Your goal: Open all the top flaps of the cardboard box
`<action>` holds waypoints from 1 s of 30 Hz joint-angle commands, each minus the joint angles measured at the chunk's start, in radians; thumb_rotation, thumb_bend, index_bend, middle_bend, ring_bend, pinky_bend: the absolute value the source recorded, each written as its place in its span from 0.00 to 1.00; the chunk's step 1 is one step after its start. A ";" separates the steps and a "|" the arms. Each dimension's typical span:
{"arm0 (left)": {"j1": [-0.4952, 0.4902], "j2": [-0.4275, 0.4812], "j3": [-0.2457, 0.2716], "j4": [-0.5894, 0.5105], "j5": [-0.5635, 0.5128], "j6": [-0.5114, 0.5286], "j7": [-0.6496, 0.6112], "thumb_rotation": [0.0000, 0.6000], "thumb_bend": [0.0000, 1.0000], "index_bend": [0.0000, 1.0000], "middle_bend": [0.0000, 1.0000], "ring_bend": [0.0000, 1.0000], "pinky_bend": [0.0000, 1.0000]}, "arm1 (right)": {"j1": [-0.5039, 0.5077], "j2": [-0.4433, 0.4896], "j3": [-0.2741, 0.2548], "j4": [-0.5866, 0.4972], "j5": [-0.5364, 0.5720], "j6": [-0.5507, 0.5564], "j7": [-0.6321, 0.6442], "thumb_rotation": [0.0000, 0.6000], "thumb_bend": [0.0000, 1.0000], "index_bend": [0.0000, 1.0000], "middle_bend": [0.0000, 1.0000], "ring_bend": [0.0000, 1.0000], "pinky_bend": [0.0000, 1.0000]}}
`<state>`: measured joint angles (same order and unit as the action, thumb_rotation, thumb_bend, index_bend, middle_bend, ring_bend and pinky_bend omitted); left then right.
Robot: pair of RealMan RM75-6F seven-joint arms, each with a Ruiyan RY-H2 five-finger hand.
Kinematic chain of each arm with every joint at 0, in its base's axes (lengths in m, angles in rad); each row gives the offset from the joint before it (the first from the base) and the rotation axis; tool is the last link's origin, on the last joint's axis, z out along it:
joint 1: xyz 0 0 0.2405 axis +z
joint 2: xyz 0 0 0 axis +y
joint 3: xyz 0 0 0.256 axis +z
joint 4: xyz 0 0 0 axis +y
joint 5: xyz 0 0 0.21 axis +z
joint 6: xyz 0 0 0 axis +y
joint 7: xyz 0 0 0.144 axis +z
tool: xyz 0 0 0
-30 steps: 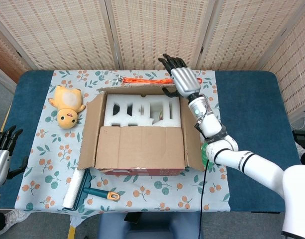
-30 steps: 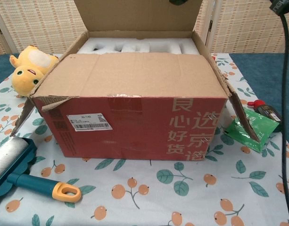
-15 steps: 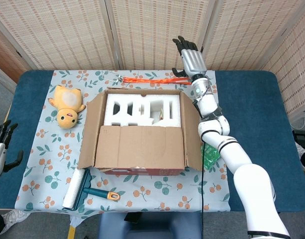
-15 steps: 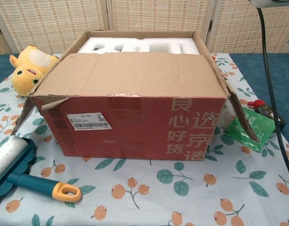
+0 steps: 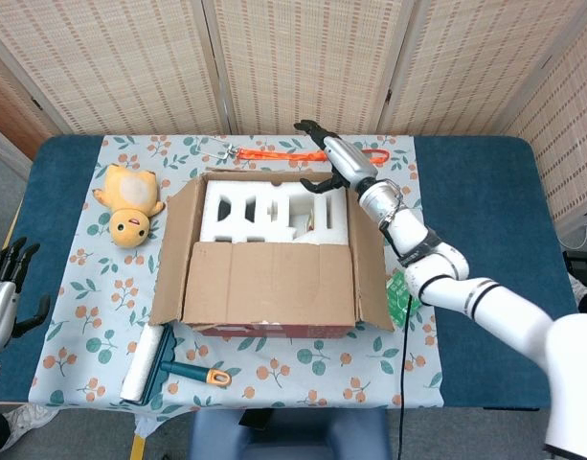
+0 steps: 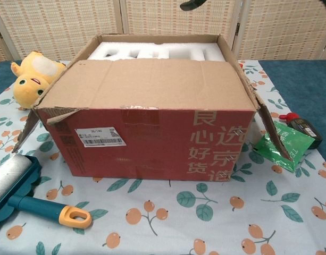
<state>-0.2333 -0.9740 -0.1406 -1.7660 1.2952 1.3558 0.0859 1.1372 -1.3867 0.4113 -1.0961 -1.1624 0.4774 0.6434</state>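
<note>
The cardboard box (image 5: pixel 274 321) stands mid-table, red-fronted in the chest view (image 6: pixel 147 141). Its near flap (image 5: pixel 269 283) lies flat over the front half (image 6: pixel 147 82). The left flap (image 5: pixel 173 249) and right flap (image 5: pixel 372 273) are spread outward. The far flap is folded back behind the rim and hardly shows. White foam (image 5: pixel 274 211) fills the open back half. My right hand (image 5: pixel 336 161) hovers over the far right corner, fingers spread, holding nothing; only a dark fingertip (image 6: pixel 193 4) shows in the chest view. My left hand (image 5: pixel 1 297) is off the table's left edge, fingers apart.
A yellow plush toy (image 5: pixel 130 206) lies left of the box. A lint roller (image 5: pixel 145 359) with a teal handle (image 5: pixel 192 372) sits at the front left. An orange strap (image 5: pixel 283 153) lies behind the box. A green packet (image 6: pixel 282 143) and a small bottle (image 6: pixel 301 125) lie on the right.
The far flap stood upright a second ago and has dropped back behind the box. My right hand rose away, then came back down over the far right corner.
</note>
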 commanded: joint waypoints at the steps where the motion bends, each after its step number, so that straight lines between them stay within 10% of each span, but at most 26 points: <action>1: -0.005 -0.006 -0.002 -0.004 -0.004 -0.004 0.012 1.00 0.51 0.00 0.00 0.00 0.00 | -0.142 0.234 0.027 -0.323 0.018 -0.030 0.132 1.00 0.41 0.00 0.00 0.00 0.00; 12: -0.014 -0.025 -0.007 -0.013 -0.032 -0.007 0.064 1.00 0.51 0.00 0.00 0.00 0.00 | -0.236 0.283 0.097 -0.447 -0.004 -0.151 0.394 1.00 0.41 0.00 0.00 0.00 0.25; 30: -0.009 -0.023 -0.007 -0.017 -0.046 -0.005 0.070 1.00 0.51 0.00 0.00 0.00 0.00 | -0.264 0.154 0.148 -0.389 -0.178 -0.269 0.542 1.00 0.41 0.00 0.00 0.00 0.30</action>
<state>-0.2419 -0.9969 -0.1469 -1.7843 1.2504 1.3507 0.1568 0.8758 -1.2295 0.5578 -1.4810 -1.3333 0.2134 1.1803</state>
